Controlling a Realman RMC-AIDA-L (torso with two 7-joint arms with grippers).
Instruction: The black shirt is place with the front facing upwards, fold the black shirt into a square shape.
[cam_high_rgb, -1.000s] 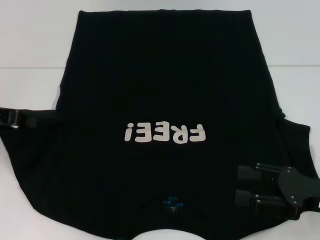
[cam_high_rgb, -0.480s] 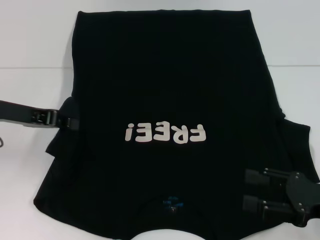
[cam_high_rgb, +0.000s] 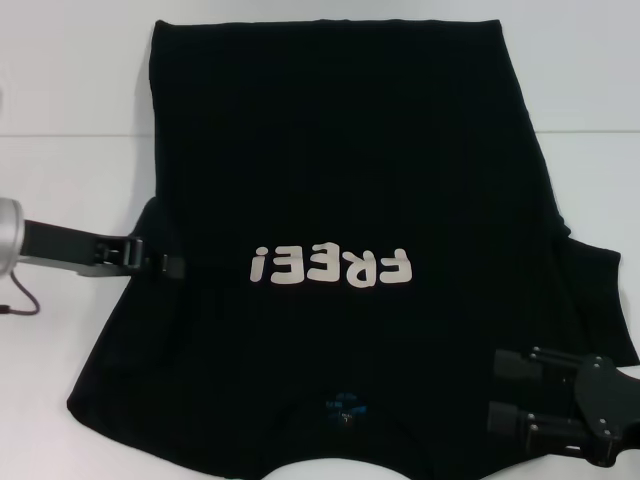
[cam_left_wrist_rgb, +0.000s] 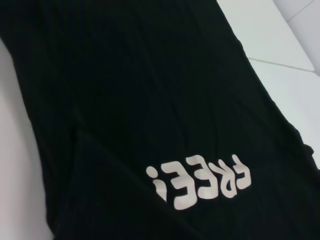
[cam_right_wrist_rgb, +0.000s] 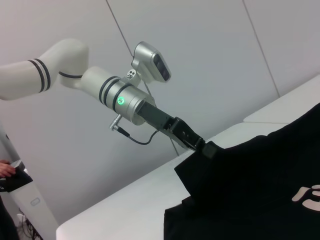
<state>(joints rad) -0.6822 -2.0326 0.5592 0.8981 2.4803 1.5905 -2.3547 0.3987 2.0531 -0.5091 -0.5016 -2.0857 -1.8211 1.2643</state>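
The black shirt (cam_high_rgb: 330, 160) lies front up on the white table (cam_high_rgb: 60, 190), its cream "FREE!" letters (cam_high_rgb: 331, 267) upside down to me and the blue neck label (cam_high_rgb: 345, 408) near the front edge. My left gripper (cam_high_rgb: 165, 263) is shut on the shirt's left sleeve and holds that cloth over the shirt's body, left of the letters. In the right wrist view the left gripper (cam_right_wrist_rgb: 207, 149) pinches a raised corner of the shirt (cam_right_wrist_rgb: 260, 190). My right gripper (cam_high_rgb: 500, 392) hovers open over the shirt's front right part. In the left wrist view the shirt (cam_left_wrist_rgb: 150, 100) shows with its letters (cam_left_wrist_rgb: 200, 182).
A seam (cam_high_rgb: 60, 135) crosses the white table behind the left arm. A thin cable (cam_high_rgb: 20, 300) hangs from the left wrist. White table (cam_high_rgb: 590, 90) shows right of the shirt. A person's hand (cam_right_wrist_rgb: 6, 170) shows far off beside the table.
The left gripper has moved right, toward the middle, drawing the left sleeve in over the shirt's body. The right gripper has drifted toward the front right corner.
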